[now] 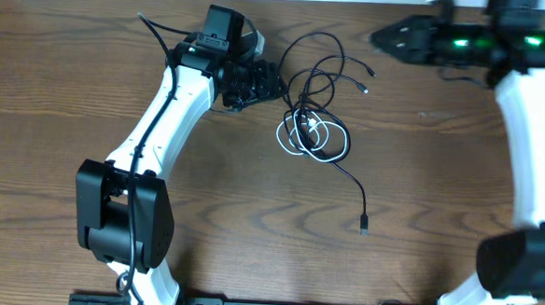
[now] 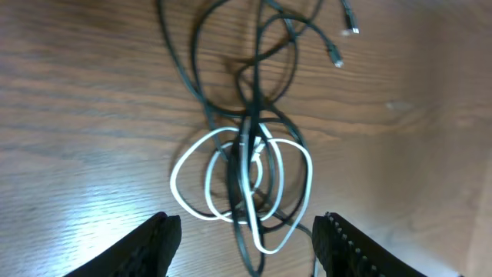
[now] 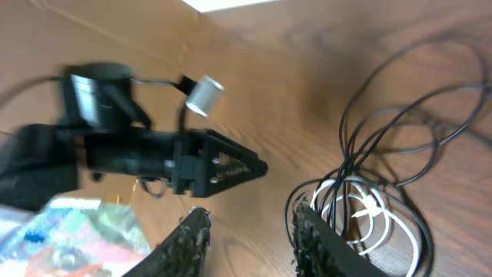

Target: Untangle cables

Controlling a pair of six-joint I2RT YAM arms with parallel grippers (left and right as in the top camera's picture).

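One white cable (image 1: 312, 147) lies coiled among tangled black cables (image 1: 320, 69) on the table (image 1: 61, 85); three black plug ends (image 1: 363, 224) show. The left tool (image 2: 244, 231) and right tool (image 3: 247, 221) both stand partly open, empty.

Brown wood-grain table (image 1: 249, 235), smooth, catching a soft sheen under the light. Black cables (image 2: 251, 92) look matt and rubbery; the white cable (image 2: 174, 181) shines a little glossier. Left arm shell (image 1: 180, 106): smooth white plastic, slightly glossy.
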